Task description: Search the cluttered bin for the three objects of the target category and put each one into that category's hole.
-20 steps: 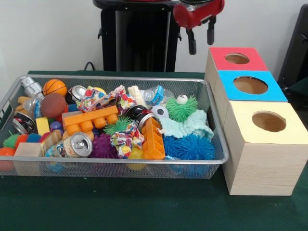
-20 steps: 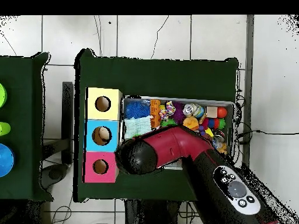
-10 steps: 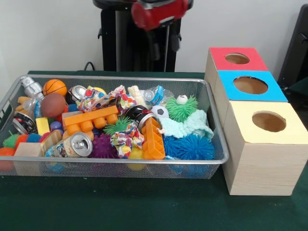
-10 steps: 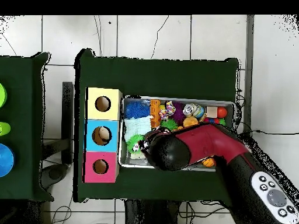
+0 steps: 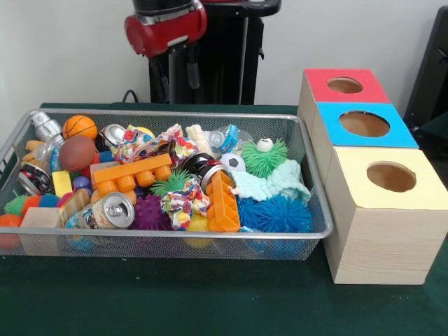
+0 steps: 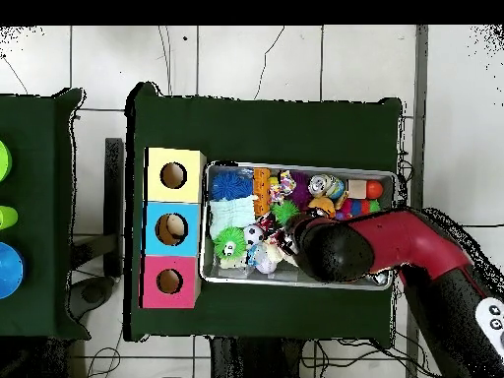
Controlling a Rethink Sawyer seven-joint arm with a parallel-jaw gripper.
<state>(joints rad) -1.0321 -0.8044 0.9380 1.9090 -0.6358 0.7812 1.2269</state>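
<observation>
- Bench (image 5: 175, 301): dark green cover.
- Wire bin (image 5: 210, 245): silver mesh.
- Three boxes: pale wood sides; tops red (image 5: 346, 85), blue (image 5: 364, 124) and yellow (image 5: 388, 176).
- Arm (image 5: 164, 28): red shell, black joints.
- Toy brick (image 5: 133, 173): orange.
- Spiky balls: green (image 5: 264, 159), blue (image 5: 280, 213), purple (image 5: 149, 211).
- Cloth (image 5: 280, 183): mint green.
- Small ball (image 5: 233, 162): black-and-white football pattern.
- Basketball (image 5: 79, 127): orange, black lines.
- Crumpled fabric (image 5: 180, 203): multicoloured print.

No readable text, brand, number or sign anywhere. Print on can (image 5: 106, 211) in bin (image 5: 308, 175) too small to make out. Box tops (image 5: 364, 124) plain red, blue, yellow, unlabelled. Marks on arm (image 6: 489, 317) in overhead view illegible.
</observation>
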